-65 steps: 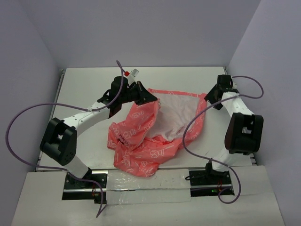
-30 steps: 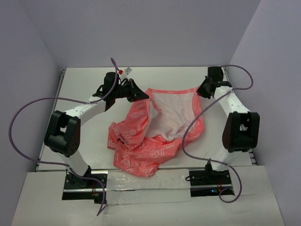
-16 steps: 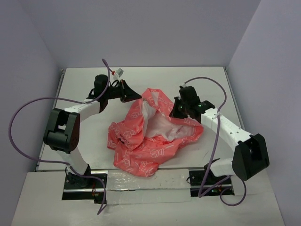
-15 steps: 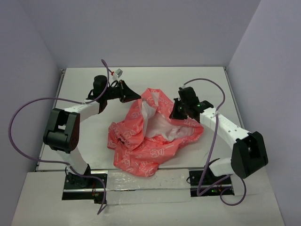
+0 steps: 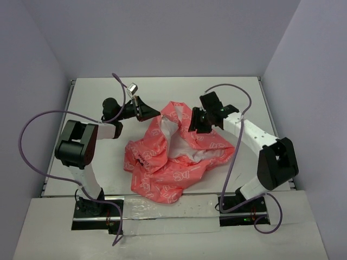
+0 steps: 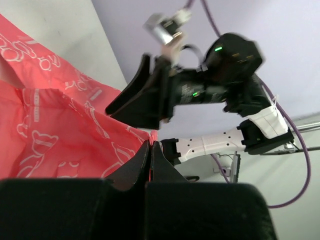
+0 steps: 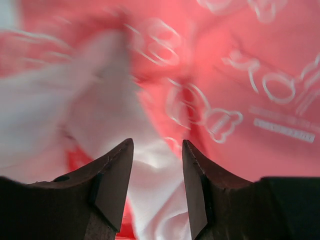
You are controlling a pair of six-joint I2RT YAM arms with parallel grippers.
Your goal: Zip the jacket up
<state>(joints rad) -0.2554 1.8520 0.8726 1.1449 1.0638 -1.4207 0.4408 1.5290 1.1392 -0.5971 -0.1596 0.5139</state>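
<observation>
The coral-pink jacket [image 5: 168,162] lies crumpled in the middle of the table, with its white lining [image 5: 184,145] showing in the open centre. My left gripper [image 5: 155,112] is at the jacket's far left edge and is shut on a thin pink edge of it; the left wrist view shows this edge [image 6: 150,142] pinched between the jaws. My right gripper [image 5: 192,123] hovers open over the jacket's far right part. The right wrist view shows its fingers [image 7: 112,170] spread above white lining [image 7: 60,110] and pink fabric [image 7: 260,75], holding nothing. No zipper shows, but a dark mark shows on the jacket's left part.
The white table [image 5: 97,92] is walled in at the back and both sides. Purple cables [image 5: 32,130] loop from both arms over the left and right of the table. My right arm [image 6: 190,90] fills the left wrist view beyond the fabric.
My right gripper has let go of the jacket's far right corner and swung left over the jacket. That flap has folded inward. My left gripper has drawn its edge slightly far-left.
</observation>
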